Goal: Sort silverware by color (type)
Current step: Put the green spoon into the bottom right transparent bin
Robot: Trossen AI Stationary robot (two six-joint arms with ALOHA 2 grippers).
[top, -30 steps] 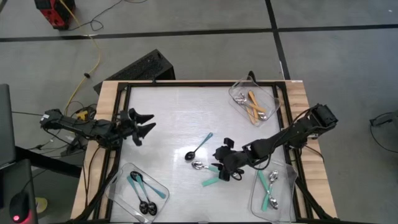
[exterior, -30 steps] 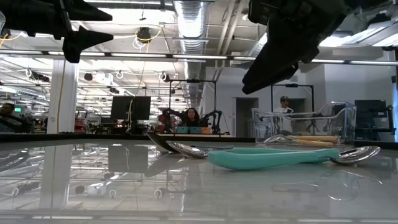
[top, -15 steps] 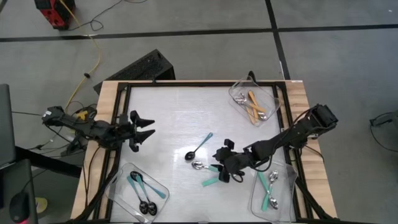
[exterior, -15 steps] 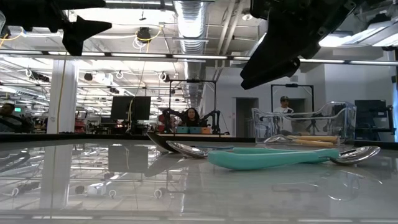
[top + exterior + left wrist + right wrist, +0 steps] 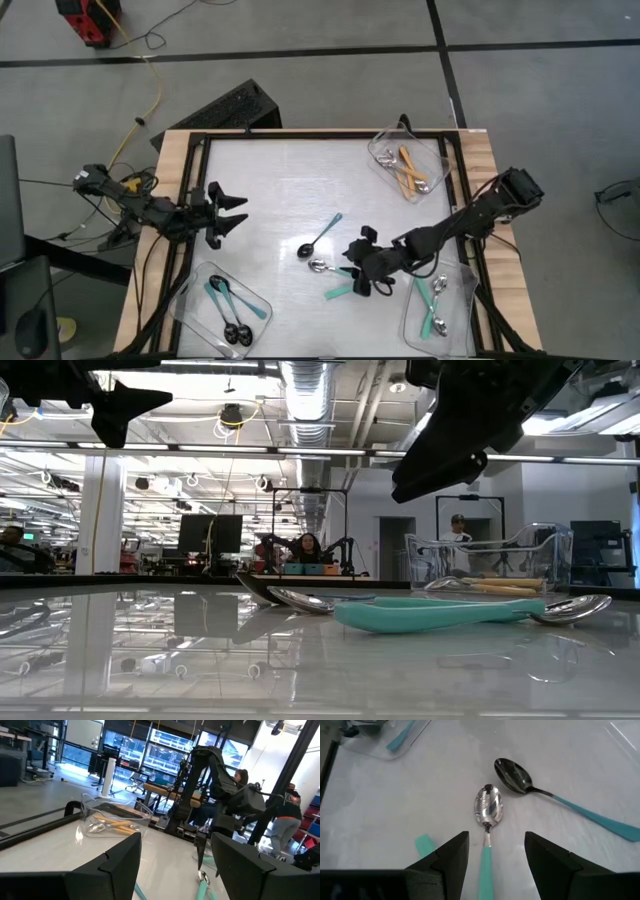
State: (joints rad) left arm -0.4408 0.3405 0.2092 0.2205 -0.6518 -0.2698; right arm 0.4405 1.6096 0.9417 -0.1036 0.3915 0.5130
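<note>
Three spoons lie flat on the white table. A teal-handled spoon with a silver bowl lies under my right gripper, which is open and hovers above it, one finger on either side of the handle. A blue-handled spoon with a black bowl lies just beyond. A second teal-handled spoon lies nearer the front edge and fills the low view. My left gripper is open and empty, high over the table's left side.
Three clear trays stand on the table. The one at the far right holds orange-handled spoons. The one at the near left holds blue-handled ones. The one at the near right holds teal-handled ones. People show in the room beyond.
My left gripper has turned a little at the wrist and drifted slightly toward the table's front edge, still open and empty. My right gripper has stayed over the teal-handled spoon. No spoon has moved.
</note>
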